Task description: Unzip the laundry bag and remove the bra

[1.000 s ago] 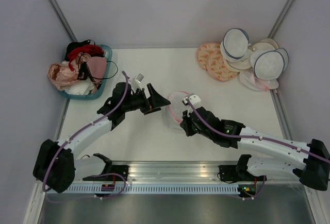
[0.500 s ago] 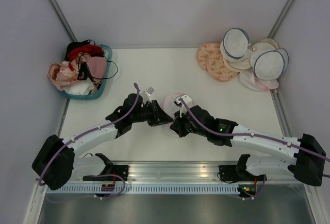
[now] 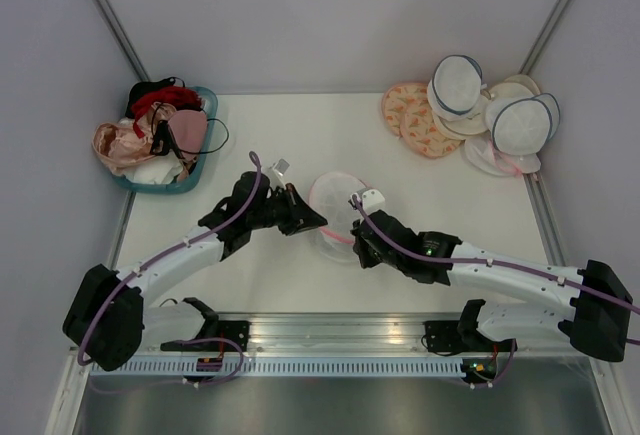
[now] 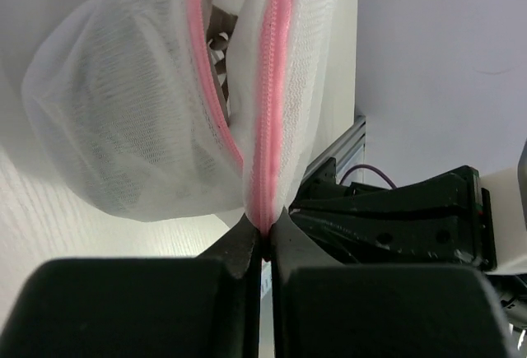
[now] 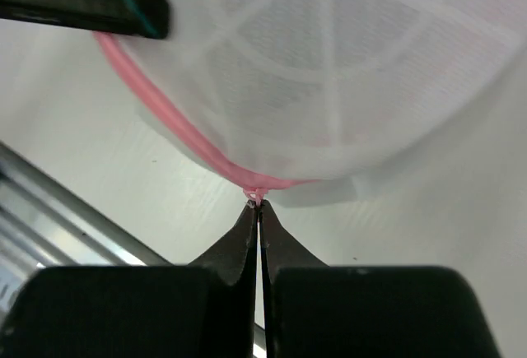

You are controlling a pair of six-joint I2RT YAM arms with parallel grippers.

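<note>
Mesh laundry bag point(image 3: 335, 200): pink zip partly open
Left gripper point(image 4: 262, 230): clamped on zip rim
Right gripper point(image 5: 257, 210): clamped on rim tab

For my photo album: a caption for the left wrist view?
Left end effector pinches the pink zip rim of the mesh laundry bag.

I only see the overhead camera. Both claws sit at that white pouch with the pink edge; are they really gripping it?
Observer: Yes. The left wrist view shows the left gripper shut on the pink zip rim of the laundry bag.
Operator: And the other claw?
Observer: Its wrist view shows the right gripper pinching a small pink tab on the rim.
Operator: Is the zip open?
Observer: Partly, it seems: the left wrist view shows the pink edges parted, something dark in the gap.
</note>
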